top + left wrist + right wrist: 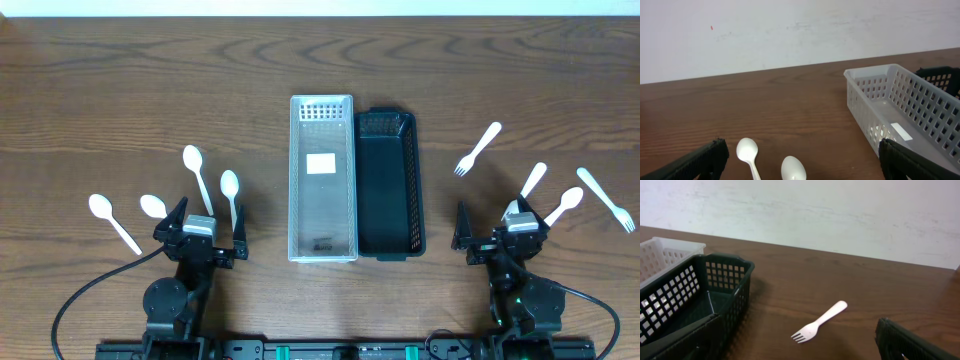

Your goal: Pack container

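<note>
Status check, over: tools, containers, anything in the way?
Left tool open, empty; right tool open, empty. Clear basket and black basket side by side, no cutlery inside. Spoons and forks lie outside, unpacked. Nothing blocking the baskets.

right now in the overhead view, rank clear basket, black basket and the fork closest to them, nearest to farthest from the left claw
From the left claw:
1. clear basket, to its right
2. black basket, beside the clear one
3. fork, right of both
</note>
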